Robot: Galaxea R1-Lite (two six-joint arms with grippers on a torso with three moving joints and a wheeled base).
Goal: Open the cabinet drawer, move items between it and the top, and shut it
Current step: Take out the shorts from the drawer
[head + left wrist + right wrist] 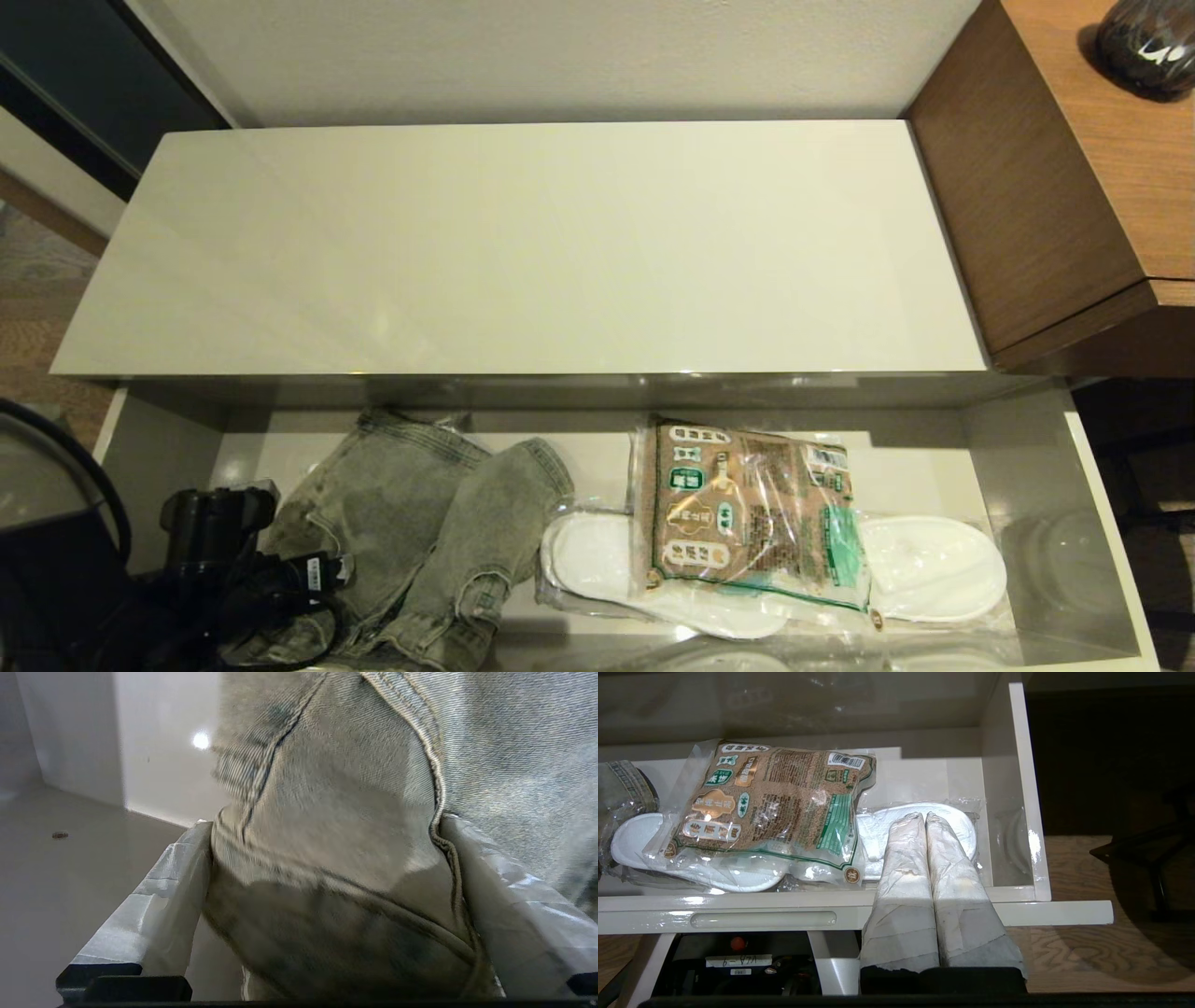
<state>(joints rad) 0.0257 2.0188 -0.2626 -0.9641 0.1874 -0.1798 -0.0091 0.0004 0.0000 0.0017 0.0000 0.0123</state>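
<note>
The cabinet drawer (1111, 541) stands pulled out below the bare cream-grey top (523, 243). At the drawer's left end lie the crumpled grey jeans (420, 523). My left gripper (324, 826) is down in the drawer at their left edge, open, with a bunch of denim (327, 868) filling the gap between its two taped fingers. The clear packet (747, 509) with brown contents lies right of centre, on top of wrapped slippers. My right gripper (926, 815) is shut and empty, hovering at the drawer front (878, 907) near its right end; it is out of the head view.
White slippers in clear plastic (934, 565) lie under and beside the packet. A brown wood-grain desk (1074, 187) with a dark vase (1148, 42) stands right of the cabinet. A slim notch (763, 919) shows in the drawer front. The wall is behind the top.
</note>
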